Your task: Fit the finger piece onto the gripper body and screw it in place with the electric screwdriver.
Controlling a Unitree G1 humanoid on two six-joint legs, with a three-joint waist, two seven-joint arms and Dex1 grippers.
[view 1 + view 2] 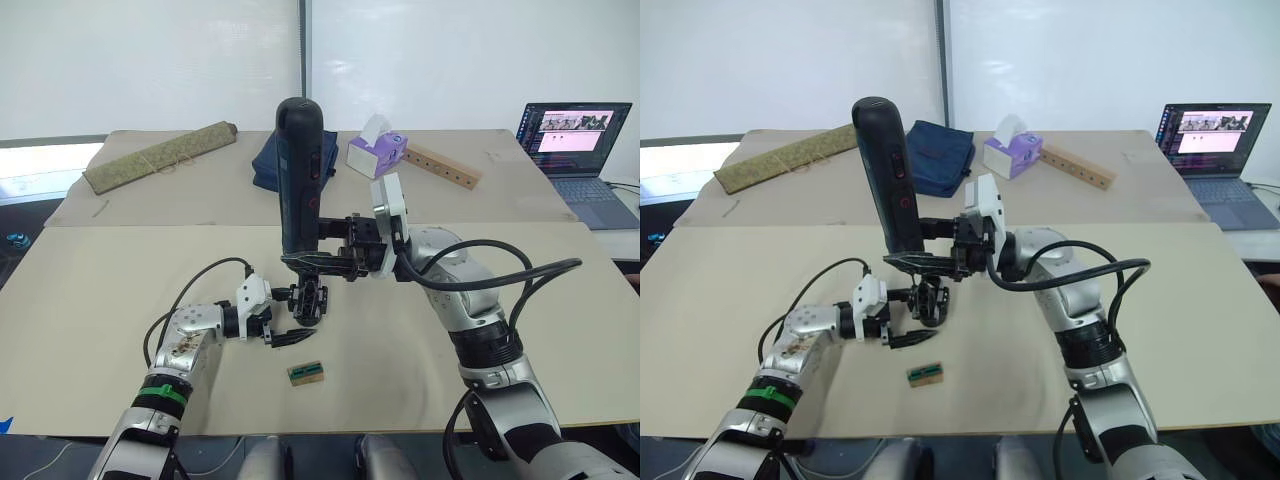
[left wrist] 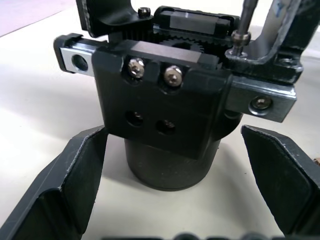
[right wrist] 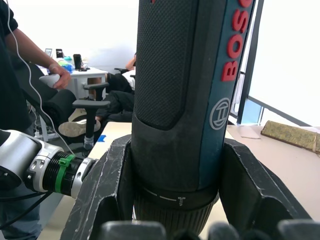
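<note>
The electric screwdriver (image 1: 299,175) stands upright, black with red marks, and my right gripper (image 1: 306,244) is shut on its lower end; the fingers (image 3: 107,190) clamp both sides of its barrel. Its thin bit (image 2: 247,15) comes down onto a screw on top of the gripper body (image 2: 165,105), a black block on a round base (image 1: 310,300). A black finger piece (image 2: 286,37) rises from the body right beside the bit. My left gripper (image 1: 289,319) is open, with its fingers (image 2: 75,175) on either side of the round base and gaps showing.
A small green-topped block (image 1: 306,372) lies just in front of the body. Along the back are a rolled mat (image 1: 160,155), a blue cloth (image 1: 940,152), a tissue box (image 1: 377,152), a wooden strip (image 1: 440,167) and a laptop (image 1: 575,150). A person (image 3: 20,60) stands to the left of the table.
</note>
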